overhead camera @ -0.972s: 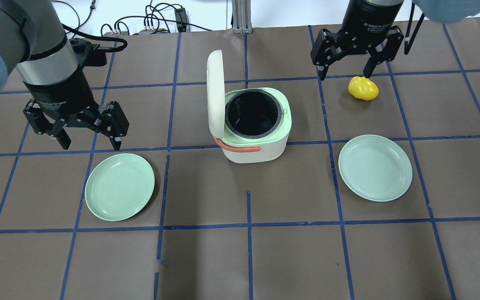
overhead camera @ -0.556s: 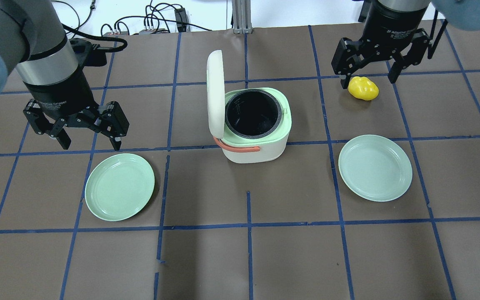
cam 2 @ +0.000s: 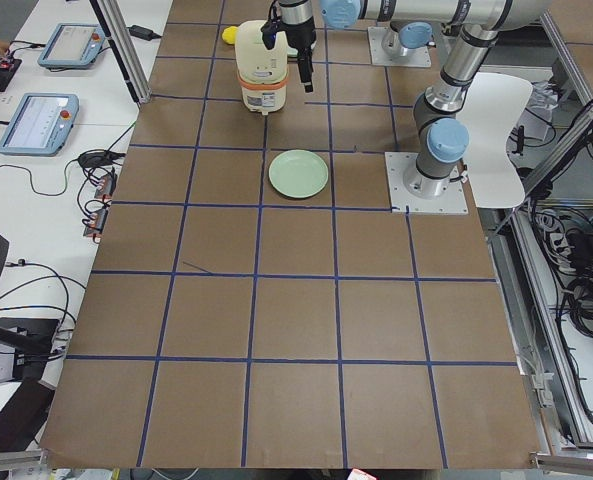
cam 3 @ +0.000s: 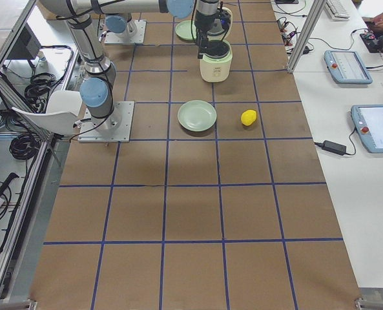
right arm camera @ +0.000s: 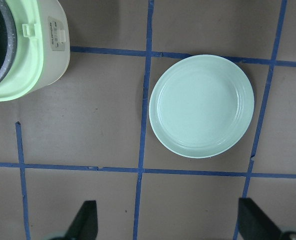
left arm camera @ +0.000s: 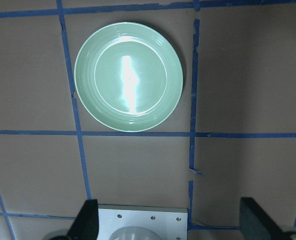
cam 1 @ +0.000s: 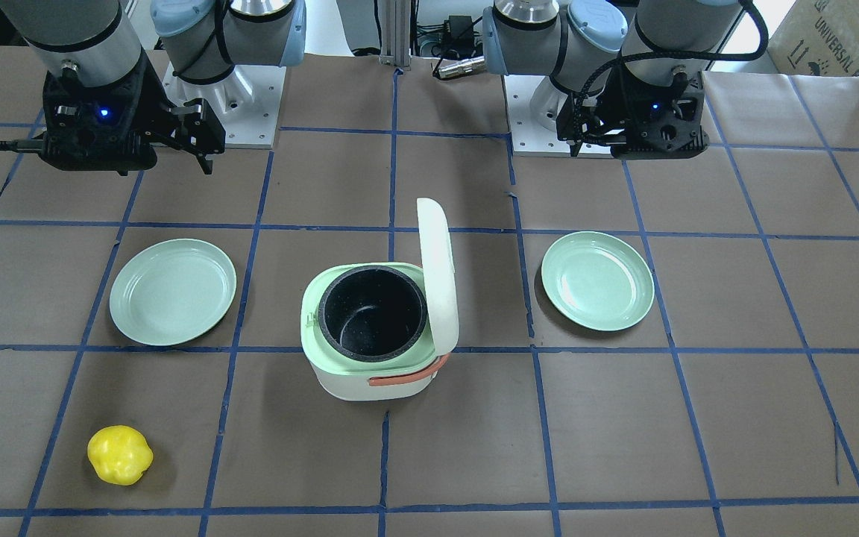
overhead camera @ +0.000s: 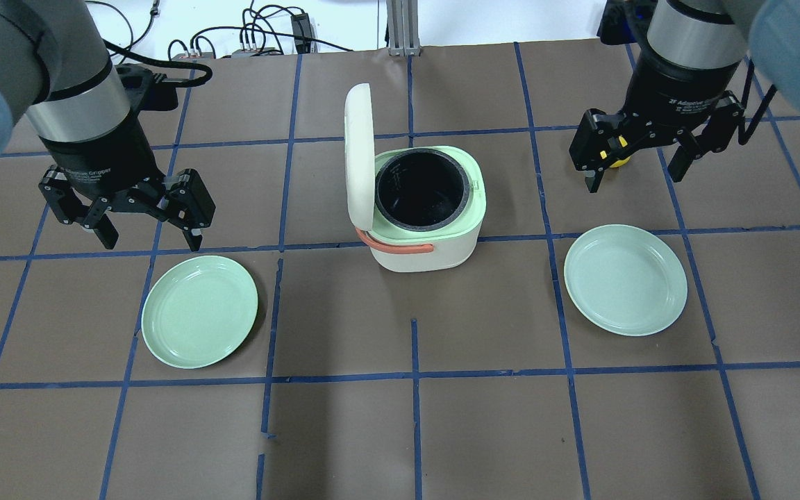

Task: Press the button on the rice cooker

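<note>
The rice cooker stands mid-table, white body, green rim, orange handle. Its lid stands open and the dark pot looks empty. It also shows in the front view. The right wrist view shows the cooker's side with a small control panel. My right gripper is open and hangs to the right of the cooker, apart from it, high up and far from a yellow pepper. My left gripper is open, left of the cooker, high up on the robot's side of a green plate.
A second green plate lies right of the cooker, seen also in the right wrist view. The left plate shows in the left wrist view. The pepper lies on the brown mat with blue tape lines.
My right gripper has moved right and toward the robot's side, and now hides most of the yellow pepper in the top view. The left arm and the cooker have not moved.
</note>
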Controlling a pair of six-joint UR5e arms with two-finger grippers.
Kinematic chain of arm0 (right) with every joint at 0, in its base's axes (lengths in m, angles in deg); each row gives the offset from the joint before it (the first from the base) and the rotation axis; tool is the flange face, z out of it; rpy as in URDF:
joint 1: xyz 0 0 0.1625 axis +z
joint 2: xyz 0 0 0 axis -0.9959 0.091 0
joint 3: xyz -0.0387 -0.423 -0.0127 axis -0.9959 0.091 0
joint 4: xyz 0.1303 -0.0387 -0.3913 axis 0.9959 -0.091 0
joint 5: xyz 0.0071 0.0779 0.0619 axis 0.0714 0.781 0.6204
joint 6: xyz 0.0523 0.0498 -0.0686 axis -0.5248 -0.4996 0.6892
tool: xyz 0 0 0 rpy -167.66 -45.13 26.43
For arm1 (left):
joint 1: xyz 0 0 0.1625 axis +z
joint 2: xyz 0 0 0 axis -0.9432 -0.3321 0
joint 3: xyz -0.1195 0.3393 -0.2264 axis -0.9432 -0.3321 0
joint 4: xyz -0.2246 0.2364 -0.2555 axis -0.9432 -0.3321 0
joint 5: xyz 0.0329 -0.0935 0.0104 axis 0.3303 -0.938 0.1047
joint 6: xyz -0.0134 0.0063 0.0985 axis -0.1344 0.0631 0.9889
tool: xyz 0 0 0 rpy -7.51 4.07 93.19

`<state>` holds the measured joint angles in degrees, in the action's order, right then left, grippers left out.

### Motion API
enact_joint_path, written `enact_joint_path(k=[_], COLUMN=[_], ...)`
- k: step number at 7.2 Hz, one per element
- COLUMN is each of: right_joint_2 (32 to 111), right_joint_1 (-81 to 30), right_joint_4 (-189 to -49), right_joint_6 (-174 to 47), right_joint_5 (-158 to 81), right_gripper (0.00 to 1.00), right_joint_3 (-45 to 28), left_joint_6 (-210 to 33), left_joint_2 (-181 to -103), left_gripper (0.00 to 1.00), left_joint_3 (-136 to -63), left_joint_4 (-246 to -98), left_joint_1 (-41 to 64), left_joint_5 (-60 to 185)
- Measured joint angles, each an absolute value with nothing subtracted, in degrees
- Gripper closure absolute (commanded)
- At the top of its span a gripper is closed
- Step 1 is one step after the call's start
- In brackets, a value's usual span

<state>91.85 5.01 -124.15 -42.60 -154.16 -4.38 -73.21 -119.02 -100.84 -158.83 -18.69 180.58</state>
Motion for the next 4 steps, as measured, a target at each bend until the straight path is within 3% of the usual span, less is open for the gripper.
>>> enact_joint_path(k=[4], right_joint_2=[92.14], right_joint_1=[4.38], right_joint_4=[-125.26], right_joint_6=[-42.24], right_joint_5=[-153.76], right_gripper=[0.00], right_joint_3=[-4.63], left_joint_6=[-73.21], left_joint_2=[-119.02], left_gripper=[0.00], left_joint_3=[-100.83], left_joint_4=[-158.81], left_joint_1=[-18.70], left_joint_5=[180.55])
